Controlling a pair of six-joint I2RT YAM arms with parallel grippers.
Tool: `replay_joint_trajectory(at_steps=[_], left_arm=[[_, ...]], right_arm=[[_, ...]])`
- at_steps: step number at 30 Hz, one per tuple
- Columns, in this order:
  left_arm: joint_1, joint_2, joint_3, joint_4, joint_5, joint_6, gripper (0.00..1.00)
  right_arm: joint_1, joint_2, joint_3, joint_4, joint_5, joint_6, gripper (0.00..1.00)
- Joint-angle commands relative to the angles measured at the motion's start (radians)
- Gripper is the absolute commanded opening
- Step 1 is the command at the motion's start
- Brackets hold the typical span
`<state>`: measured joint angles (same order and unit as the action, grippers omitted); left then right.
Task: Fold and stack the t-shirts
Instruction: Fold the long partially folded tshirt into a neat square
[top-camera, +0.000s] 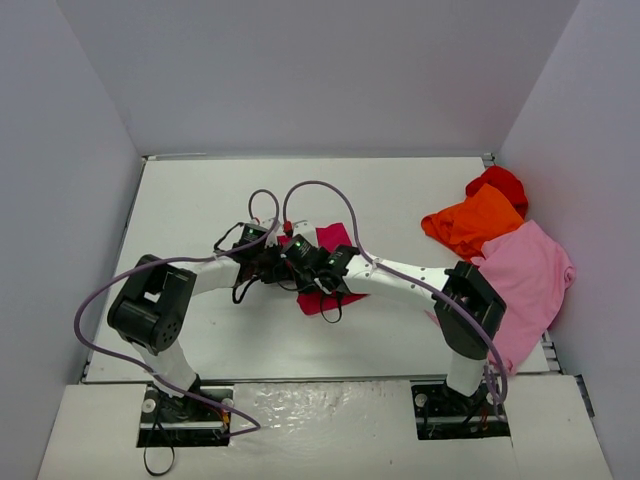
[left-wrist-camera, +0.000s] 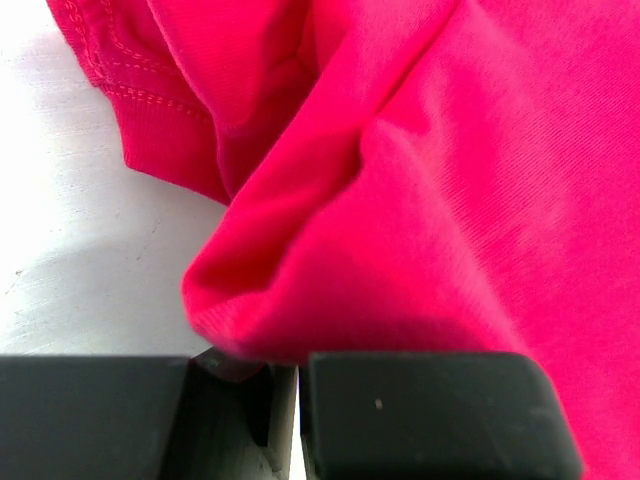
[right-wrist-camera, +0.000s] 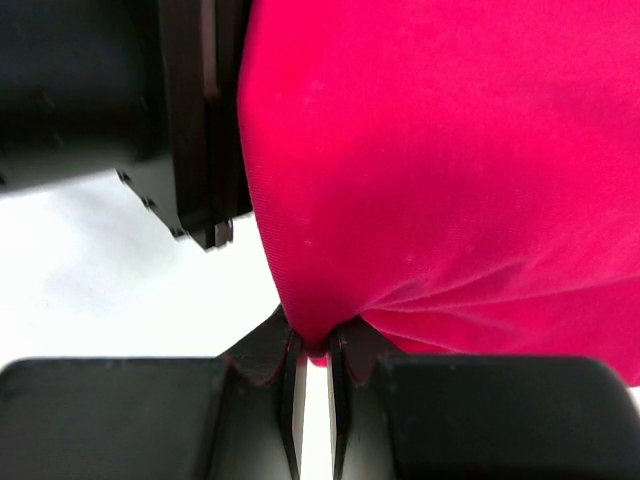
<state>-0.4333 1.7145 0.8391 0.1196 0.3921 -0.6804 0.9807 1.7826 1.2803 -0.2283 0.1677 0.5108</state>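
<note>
- Pinched shut on the crimson-magenta t-shirt (top-camera: 334, 240), bunched at the middle of the table (top-camera: 420, 195): left gripper (left-wrist-camera: 298, 372) and right gripper (right-wrist-camera: 312, 345), close together.
- Hold both pinches firm; draw apart evenly and low to flatten the cloth before folding.

1. left gripper (top-camera: 272, 264) and right gripper (top-camera: 300, 262) meet almost tip to tip. Jaws too small to read.
2. crimson-magenta t-shirt (top-camera: 335, 240) is bunched under the right gripper's wrist, with cloth showing on its far and near sides.
3. orange t-shirt (top-camera: 470, 222) is crumpled, well right of the right gripper and slightly farther back.
4. red t-shirt (top-camera: 500, 183) touches the orange one on its far side.
5. light pink t-shirt (top-camera: 530, 275) is far right of the right gripper, touching the orange one's near edge.
6. purple cables (top-camera: 300, 187) loop just beyond both grippers over the white table (top-camera: 200, 200).
</note>
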Motion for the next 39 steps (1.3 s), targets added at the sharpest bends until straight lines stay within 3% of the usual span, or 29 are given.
replay_joint_trajectory(at_steps=[1, 11, 13, 17, 19, 21, 27, 29, 30, 34, 39], left_arm=[[0.010, -0.035, -0.008, 0.008, -0.011, 0.024, 0.00], [0.011, -0.038, -0.015, 0.011, -0.010, 0.022, 0.00], [0.011, -0.039, -0.014, 0.010, -0.010, 0.025, 0.00], [0.015, -0.038, -0.012, 0.000, -0.009, 0.029, 0.00], [0.015, -0.038, -0.009, -0.006, -0.005, 0.030, 0.00], [0.015, -0.041, -0.008, -0.009, -0.001, 0.031, 0.00], [0.016, -0.095, 0.001, -0.087, -0.015, 0.036, 0.00], [0.016, -0.145, 0.024, -0.213, -0.081, 0.047, 0.00], [0.016, -0.184, 0.034, -0.248, -0.111, 0.051, 0.00], [0.016, -0.300, 0.100, -0.426, -0.288, 0.068, 0.00], [0.015, -0.420, 0.152, -0.541, -0.401, 0.043, 0.00]], right_arm=[[0.033, 0.011, -0.027, 0.024, -0.042, 0.034, 0.00], [0.072, 0.018, -0.098, 0.014, -0.076, 0.085, 0.01], [0.072, -0.011, -0.122, 0.001, -0.061, 0.102, 0.11], [0.065, -0.104, -0.116, -0.031, 0.011, 0.115, 0.46], [0.049, -0.167, -0.093, -0.043, 0.063, 0.115, 0.57], [0.020, -0.244, -0.062, -0.051, 0.115, 0.104, 0.60], [-0.171, -0.358, -0.018, -0.048, 0.139, 0.040, 0.51], [-0.207, -0.339, 0.002, -0.048, 0.153, 0.002, 0.35], [-0.209, -0.329, 0.007, -0.049, 0.152, -0.002, 0.21], [-0.228, -0.230, 0.022, -0.047, 0.096, -0.007, 0.00], [-0.228, -0.111, 0.021, -0.010, 0.007, 0.005, 0.00]])
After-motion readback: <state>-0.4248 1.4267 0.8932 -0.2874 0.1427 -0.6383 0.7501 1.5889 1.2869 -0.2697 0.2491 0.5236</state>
